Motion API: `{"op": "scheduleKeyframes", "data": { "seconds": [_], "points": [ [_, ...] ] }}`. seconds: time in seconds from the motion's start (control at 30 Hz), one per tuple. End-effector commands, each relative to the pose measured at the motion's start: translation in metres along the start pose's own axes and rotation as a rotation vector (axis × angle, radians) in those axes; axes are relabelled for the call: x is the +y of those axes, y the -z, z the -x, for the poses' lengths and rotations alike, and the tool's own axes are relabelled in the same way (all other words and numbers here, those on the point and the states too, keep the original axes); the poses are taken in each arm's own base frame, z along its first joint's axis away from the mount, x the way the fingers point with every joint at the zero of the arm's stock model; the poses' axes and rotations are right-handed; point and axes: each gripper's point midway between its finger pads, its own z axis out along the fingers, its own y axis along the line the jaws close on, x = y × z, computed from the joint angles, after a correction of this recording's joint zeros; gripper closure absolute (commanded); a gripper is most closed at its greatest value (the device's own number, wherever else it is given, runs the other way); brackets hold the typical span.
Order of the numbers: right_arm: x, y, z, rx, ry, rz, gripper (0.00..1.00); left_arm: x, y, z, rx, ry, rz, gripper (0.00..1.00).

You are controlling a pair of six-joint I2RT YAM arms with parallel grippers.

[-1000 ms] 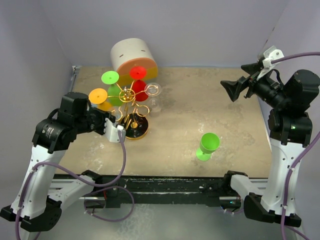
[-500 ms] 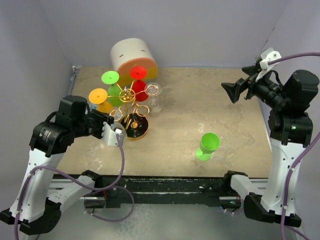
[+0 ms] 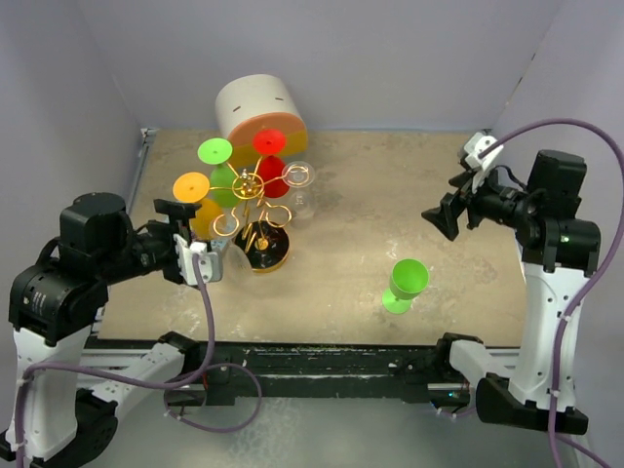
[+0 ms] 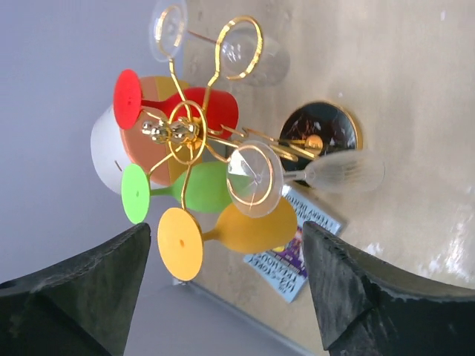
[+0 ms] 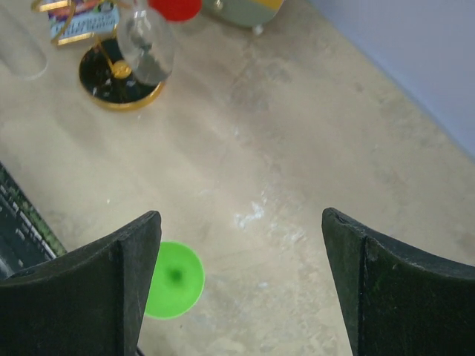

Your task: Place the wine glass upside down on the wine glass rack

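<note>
The green wine glass point(image 3: 405, 284) stands upright on the counter point(image 3: 390, 195), well apart from the rack point(image 3: 255, 195), so it needs flipping. The right jaws hang spread near it; the left jaws, spread and empty, face the rack.

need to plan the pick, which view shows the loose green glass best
Top external: the whole glass shows, standing alone on the table. Right wrist sees the glass only from above, partly behind a finger. Left wrist misses it.
</note>
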Motion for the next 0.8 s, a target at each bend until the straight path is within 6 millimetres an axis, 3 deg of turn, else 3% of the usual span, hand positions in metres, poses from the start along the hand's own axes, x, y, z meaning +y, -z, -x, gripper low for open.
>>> {"op": "scheduleKeyframes", "data": {
  "seconds": [0.0,0.23,0.37,0.6,0.77],
  "points": [
    [0.024,-0.006,-0.05,0.111,0.011,0.116,0.1,0.033,0.005,0.031,-0.138,0.228,0.149,0.09],
    [0.042,-0.015,-0.113,0.292,0.03,0.205,0.15,0.083,-0.009,0.017,-0.106,0.449,0.34,0.02],
    [0.046,-0.023,-0.147,0.418,0.056,0.201,0.18,0.1,-0.009,0.005,-0.093,0.528,0.423,0.02],
    [0.046,-0.033,-0.181,0.51,0.073,0.189,0.27,0.114,-0.011,-0.02,-0.035,0.598,0.498,0.0],
    [0.041,-0.039,-0.196,0.542,0.069,0.17,0.32,0.117,-0.009,-0.021,-0.048,0.621,0.509,0.01]
  ]
}}
